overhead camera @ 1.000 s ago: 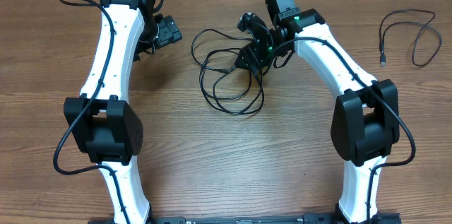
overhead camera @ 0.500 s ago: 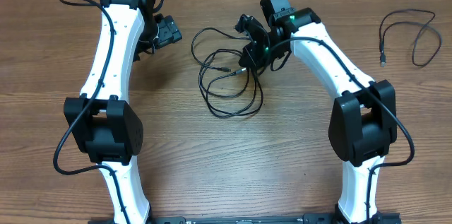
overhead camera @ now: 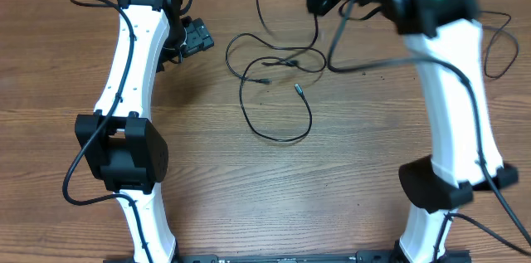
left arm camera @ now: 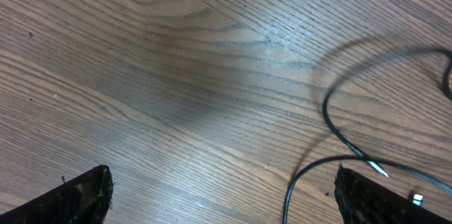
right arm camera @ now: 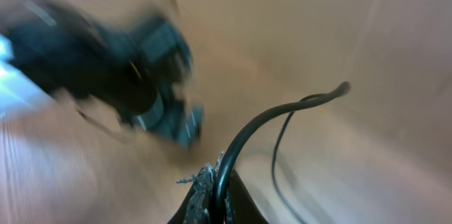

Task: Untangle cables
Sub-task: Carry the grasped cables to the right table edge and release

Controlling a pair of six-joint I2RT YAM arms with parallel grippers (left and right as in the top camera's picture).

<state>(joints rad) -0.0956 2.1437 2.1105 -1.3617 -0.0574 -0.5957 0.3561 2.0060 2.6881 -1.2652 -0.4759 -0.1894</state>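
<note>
**Surface:** wooden table [overhead camera: 249,201], brown grain, otherwise bare apart from the arms and the black cables.

**Item 1, right claw [right arm camera: 210,185]:** Raised high above the table, with both views of it smeared. The fingers are pressed together on a single black cord [right arm camera: 282,111], which arcs up and away from the tips. In the overhead view, strands trail down from the claw toward the table.

**Item 2, cables [overhead camera: 284,140]:**
- They lie directly below the right claw and a little toward the robot, in slack open loops flat on the wood.
- There is no tight knot, only a few crossings near the top of the loops.
- Two plug ends [overhead camera: 297,89] rest free inside the spread.

**Item 3, left claw [overhead camera: 197,41]:** Well to the left of the right claw and low over the table. Its jaws are spread wide and hold nothing. One cable bend lies on the wood near its right finger [left arm camera: 381,196].

**Item 4, separate cord [overhead camera: 513,47]:** On the far right, beyond the right arm and partly hidden by it. It lies apart from the loops.

**Handling note (judgement):**
- The step in hand appears to be drawing the pinched cord up and out of the loops.
- It would go best as a steady pull away from the crossings, keeping an eye on whether the other loops lift with the cord.
- If they do, the idle left claw could pin them down.
- A quick pull risks cinching a crossing tight or whipping a plug end across the table.
</note>
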